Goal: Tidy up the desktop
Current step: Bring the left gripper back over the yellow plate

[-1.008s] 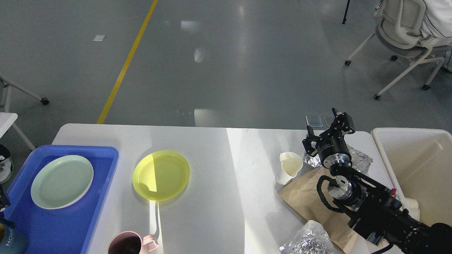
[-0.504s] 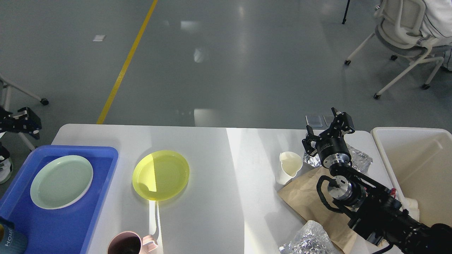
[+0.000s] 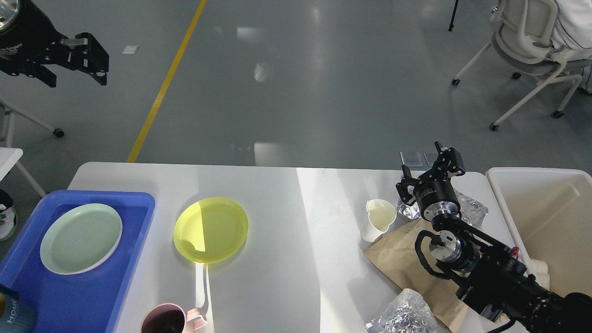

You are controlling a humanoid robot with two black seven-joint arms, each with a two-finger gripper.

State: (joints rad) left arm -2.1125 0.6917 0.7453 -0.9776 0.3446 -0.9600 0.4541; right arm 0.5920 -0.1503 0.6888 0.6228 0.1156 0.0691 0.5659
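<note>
Desktop (image 3: 286,259) is what we call the big white table, and it fills the lower part of the view in front of us. Up high at the far left, our left gripper (image 3: 76,64) hangs in the air above the floor, its fingers spread apart and holding nothing. Below it, a blue tray (image 3: 92,296) sits on the left end of the table with a pale green plate (image 3: 81,238) inside it. Just beside the tray lies a yellow plate (image 3: 211,230). Near the front edge stands a pink mug (image 3: 169,320). Farther right, a white paper cup (image 3: 378,219) stands at the edge of a brown paper bag (image 3: 407,268). Our right gripper (image 3: 432,172) is just beside the cup, above crumpled foil (image 3: 471,210), fingers spread and empty. More foil (image 3: 404,317) lies at the front. An off-white tub (image 3: 545,217) is at the far right.
</note>
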